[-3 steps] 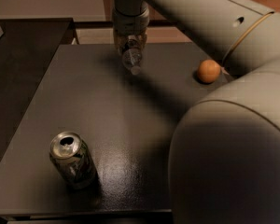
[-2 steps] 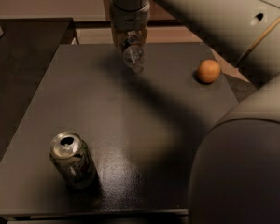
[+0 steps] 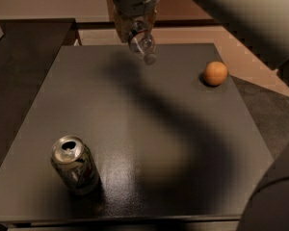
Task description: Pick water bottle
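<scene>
The water bottle is a small clear ribbed bottle with a white cap pointing down and to the right. My gripper is shut on its upper part and holds it in the air above the far edge of the dark table. The bottle hangs tilted, clear of the table top. The arm reaches in from the upper right.
A silver drink can stands upright at the near left of the table. An orange lies at the far right. A dark counter is to the left, beyond the table's edge. My own arm's body fills the lower right corner.
The gripper has risen with the bottle and now sits higher over the table's far edge. The arm has drawn up and away from the middle of the view.
</scene>
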